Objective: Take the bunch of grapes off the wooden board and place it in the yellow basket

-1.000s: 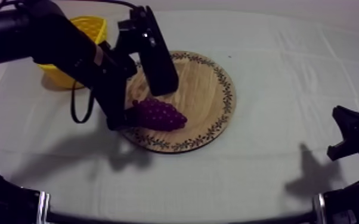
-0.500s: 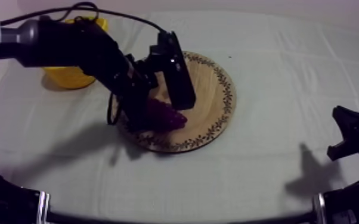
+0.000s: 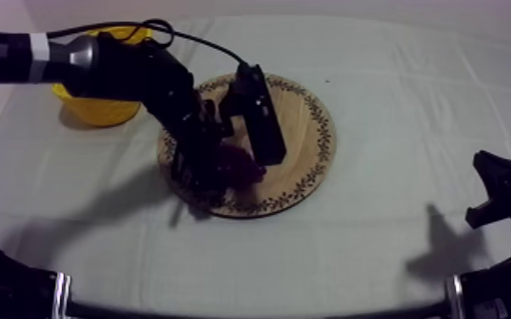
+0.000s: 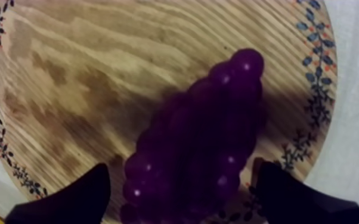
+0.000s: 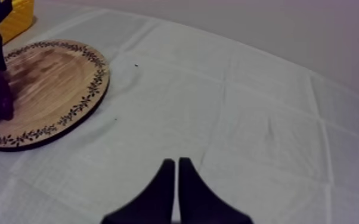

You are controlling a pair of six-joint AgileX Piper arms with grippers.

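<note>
The left tool (image 4: pixel 182 173) is down on the board (image 3: pixel 303 119) and released. Its two fingers (image 4: pixel 68 201) stand apart, one at each side of the grapes (image 4: pixel 200 149), close against the bunch at its thick end. I cannot tell whether they touch it. The grapes lie flat on the wood, between the board's centre and its 7 o'clock rim in the top view, with the narrow end pointing away from the tool. From above, the left arm (image 3: pixel 115 68) comes in from 10 o'clock across the basket (image 3: pixel 98 109). It bends down over the board's 8 o'clock side, hiding most of the bunch. The basket stands on the desk (image 3: pixel 395 76) at 10 o'clock from the board, near its rim and not touching it. The right tool (image 5: pixel 177 162) is clenched on nothing, its fingers together in a narrow wedge. It sits low over bare cloth (image 5: pixel 265 119) at the desk's 4 o'clock side, well apart from the board.
</note>
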